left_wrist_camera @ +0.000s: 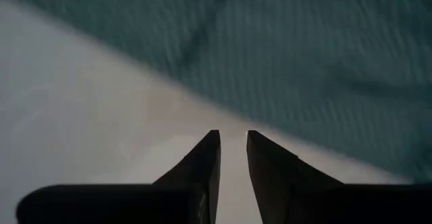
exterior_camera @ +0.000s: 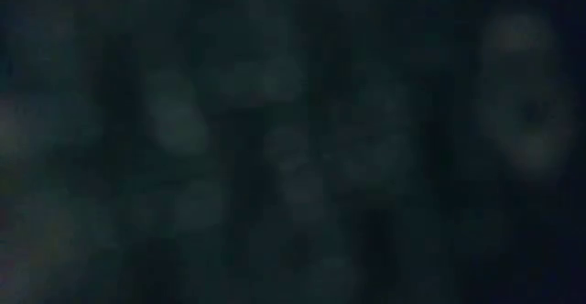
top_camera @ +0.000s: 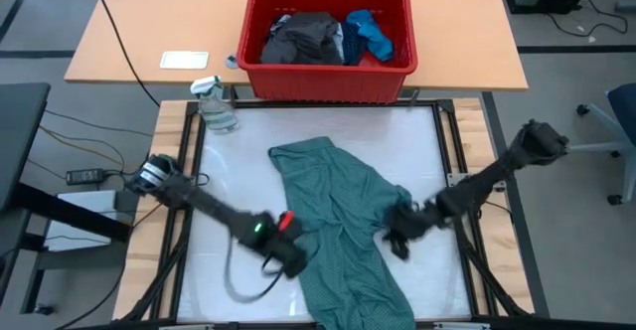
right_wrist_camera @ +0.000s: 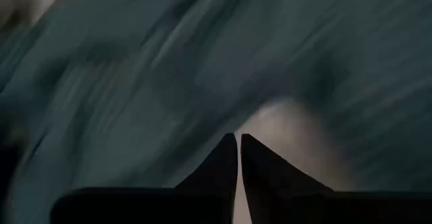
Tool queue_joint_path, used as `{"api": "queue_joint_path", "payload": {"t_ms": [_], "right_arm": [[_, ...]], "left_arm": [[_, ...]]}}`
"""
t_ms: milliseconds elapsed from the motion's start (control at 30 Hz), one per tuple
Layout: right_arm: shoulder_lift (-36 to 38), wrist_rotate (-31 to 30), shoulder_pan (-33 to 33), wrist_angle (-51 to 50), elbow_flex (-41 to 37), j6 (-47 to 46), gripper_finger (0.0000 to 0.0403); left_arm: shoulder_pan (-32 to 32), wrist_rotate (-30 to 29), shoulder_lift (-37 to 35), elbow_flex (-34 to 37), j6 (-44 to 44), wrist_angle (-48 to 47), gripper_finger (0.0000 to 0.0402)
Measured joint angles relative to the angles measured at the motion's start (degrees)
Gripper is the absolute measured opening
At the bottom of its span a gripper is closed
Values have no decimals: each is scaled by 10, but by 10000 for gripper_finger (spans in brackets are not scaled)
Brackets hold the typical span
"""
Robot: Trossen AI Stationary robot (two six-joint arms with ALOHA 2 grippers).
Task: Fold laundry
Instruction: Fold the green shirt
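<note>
**A:** Left tool (top_camera: 290, 260), what's it doing?
**B:** Fingers slightly apart, pinching nothing, at the teal-green shirt (top_camera: 343, 221) edge on the tabletop (top_camera: 238, 171).
**A:** Right tool (top_camera: 396, 243)?
**B:** Nearly pressed together at the shirt's other side; grip unclear.

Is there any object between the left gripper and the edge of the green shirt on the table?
Nothing visible. The left gripper points at the teal-green shirt, fingers slightly apart, with only bare white table between them. The spray bottle stands far off at the corner.
</note>
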State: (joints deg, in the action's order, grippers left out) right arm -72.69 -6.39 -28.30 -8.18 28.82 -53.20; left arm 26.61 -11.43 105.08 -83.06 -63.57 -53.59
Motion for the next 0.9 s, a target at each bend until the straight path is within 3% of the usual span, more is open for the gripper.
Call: {"api": "queue_joint_path", "payload": {"t_ms": [167,300,433,600,800,900], "right_arm": [[8,-29,183,-15,1,122,29],[-10,24,326,6,1,197,21],[-44,74,427,-4,1,229,8],[-70,98,503,-72,4,195,6],[-36,47,523,-139,4,146,3],[-17,-7,532,-180,15,129,2]], "left_arm": [[-128,23,4,68,145,123,67],[-229,77,3,118,232,214,60],[-312,150,2,164,301,266,59],[-386,214,-3,229,368,276,59],[-460,217,-9,221,479,274,59],[-497,204,-11,193,537,283,59]]}}
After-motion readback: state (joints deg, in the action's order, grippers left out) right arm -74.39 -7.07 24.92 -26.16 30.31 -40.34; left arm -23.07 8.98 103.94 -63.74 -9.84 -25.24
